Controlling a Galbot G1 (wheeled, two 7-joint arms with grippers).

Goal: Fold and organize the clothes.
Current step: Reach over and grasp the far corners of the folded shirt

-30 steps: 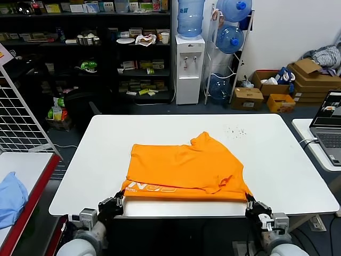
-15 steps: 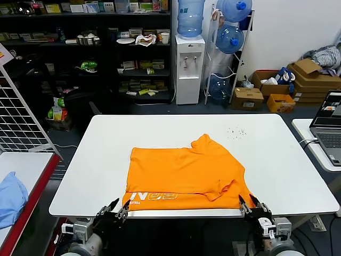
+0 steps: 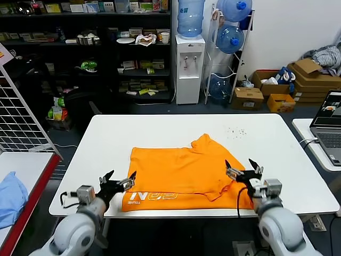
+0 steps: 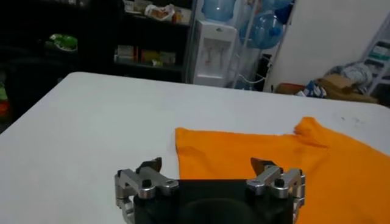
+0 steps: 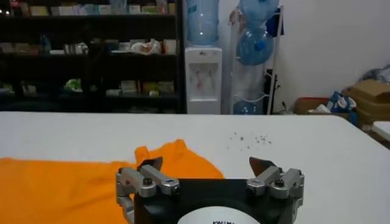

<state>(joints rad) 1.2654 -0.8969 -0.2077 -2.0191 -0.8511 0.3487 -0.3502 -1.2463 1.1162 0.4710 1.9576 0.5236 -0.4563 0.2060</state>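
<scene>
Hovering open hands [image 3: 118, 184] [image 3: 243, 169] beside t-shirt [image 3: 184, 170]

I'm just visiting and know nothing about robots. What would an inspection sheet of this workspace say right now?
Surface: white table, with small dark specks near its far right.
Job's things: orange t-shirt, partly folded, lying flat near the front edge; white lettering shows on the front strip.
Clutter: nothing seen on the table besides the specks.
Grippers: left gripper open, hovering at the shirt's front left corner; right gripper open, above the shirt's right edge. Neither holds anything.
Cables: a dark cable hangs by the right arm.
Surroundings: water dispenser, shelves, cardboard boxes, laptop on a side table, light blue cloth at left.
</scene>
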